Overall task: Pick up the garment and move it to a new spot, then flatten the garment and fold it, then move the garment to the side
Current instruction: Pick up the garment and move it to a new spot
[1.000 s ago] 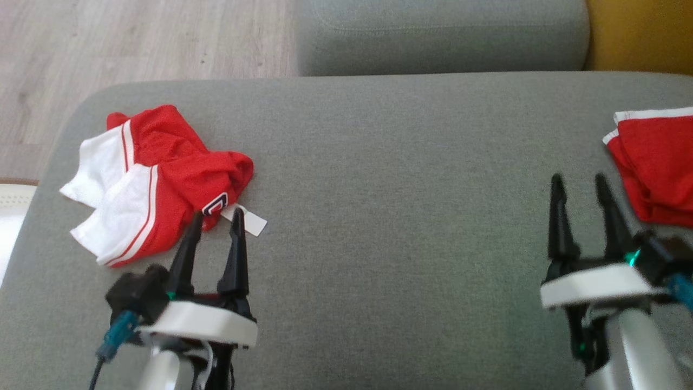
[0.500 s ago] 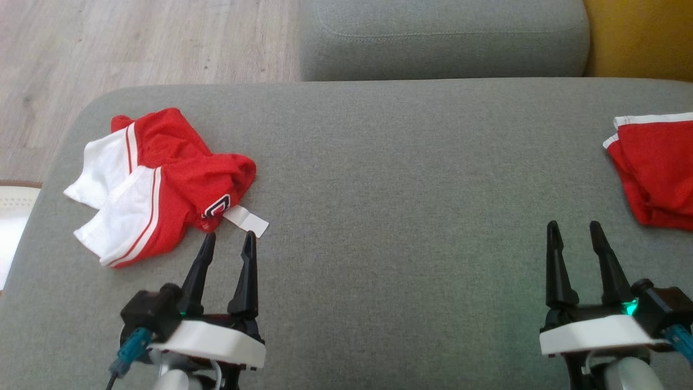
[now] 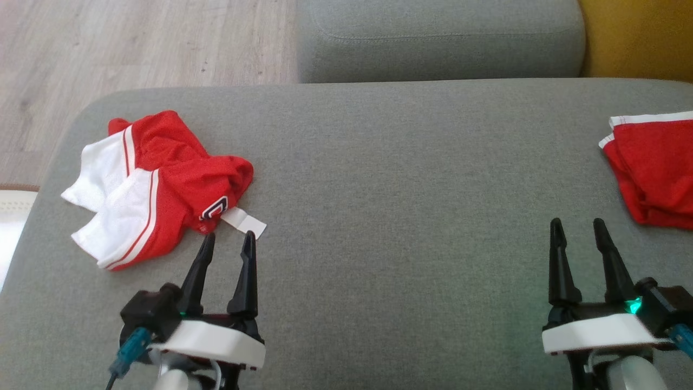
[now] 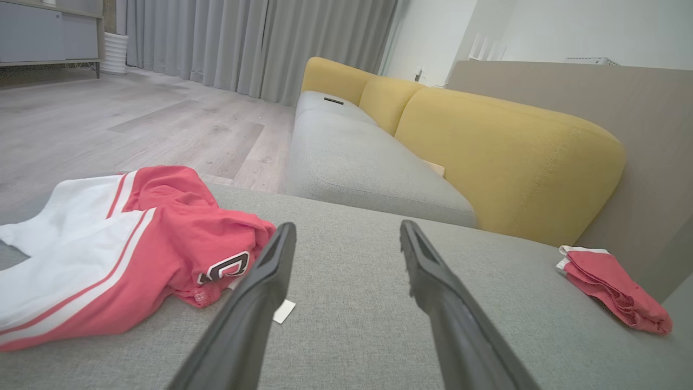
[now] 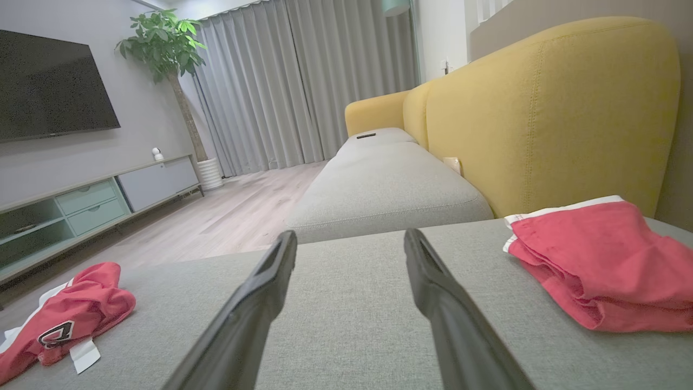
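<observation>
On the grey sofa cushion, the crumpled red-and-white garment lies just beyond and to the left of the spread, empty fingers of the left gripper. The right gripper, fingers likewise apart, sits near a second red garment. A shallow pinch could catch only the loose white tag or a single layer, leaving the bundle behind.
</observation>
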`<state>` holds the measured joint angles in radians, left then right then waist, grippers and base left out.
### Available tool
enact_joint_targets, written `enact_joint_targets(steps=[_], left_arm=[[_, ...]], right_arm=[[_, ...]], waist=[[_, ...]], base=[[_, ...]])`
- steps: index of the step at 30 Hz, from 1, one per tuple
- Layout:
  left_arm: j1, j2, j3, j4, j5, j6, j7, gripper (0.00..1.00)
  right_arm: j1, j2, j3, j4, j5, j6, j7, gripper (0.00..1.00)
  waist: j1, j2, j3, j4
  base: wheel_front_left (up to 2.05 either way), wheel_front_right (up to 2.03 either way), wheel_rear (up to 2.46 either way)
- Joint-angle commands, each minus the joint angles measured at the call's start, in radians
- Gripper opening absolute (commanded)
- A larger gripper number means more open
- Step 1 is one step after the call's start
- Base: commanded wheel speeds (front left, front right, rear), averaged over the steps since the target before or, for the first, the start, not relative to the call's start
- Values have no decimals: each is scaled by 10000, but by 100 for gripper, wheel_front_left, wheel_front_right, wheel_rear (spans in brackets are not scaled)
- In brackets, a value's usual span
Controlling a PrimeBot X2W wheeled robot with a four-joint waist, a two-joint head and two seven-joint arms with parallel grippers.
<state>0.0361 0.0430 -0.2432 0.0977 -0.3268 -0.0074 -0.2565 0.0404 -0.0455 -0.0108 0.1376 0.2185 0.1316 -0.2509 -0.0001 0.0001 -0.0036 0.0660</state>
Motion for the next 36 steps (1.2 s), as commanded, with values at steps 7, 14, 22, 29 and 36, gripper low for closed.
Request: enact_joint_targets(steps=[7, 14, 22, 29, 36], left_arm=[[-451, 72, 319, -395, 89, 77, -53, 100], [-507, 72, 386, -301, 111, 89, -53, 100], [-521, 72, 828, -222, 217, 145, -53, 100], [-514, 72, 1230, -139, 377, 11, -53, 100], [-646, 72, 1294, 3, 539, -67, -53, 100]], right_arm=[[-306, -47, 172, -288, -18, -9, -108, 100], [-269, -47, 515, -132, -43, -9, -108, 100], [-239, -47, 1170, -12, 22, -9, -108, 100], [-279, -47, 1462, 82, 184, -9, -108, 100], [-409, -47, 1546, 136, 217, -9, -108, 100]], waist=[[1, -1, -6, -101], [1, -1, -62, 311], [1, -1, -168, 1470], [1, -1, -218, 2455], [1, -1, -48, 2932]], base=[[0, 0, 0], [0, 0, 0], [0, 0, 0], [0, 0, 0], [0, 0, 0]])
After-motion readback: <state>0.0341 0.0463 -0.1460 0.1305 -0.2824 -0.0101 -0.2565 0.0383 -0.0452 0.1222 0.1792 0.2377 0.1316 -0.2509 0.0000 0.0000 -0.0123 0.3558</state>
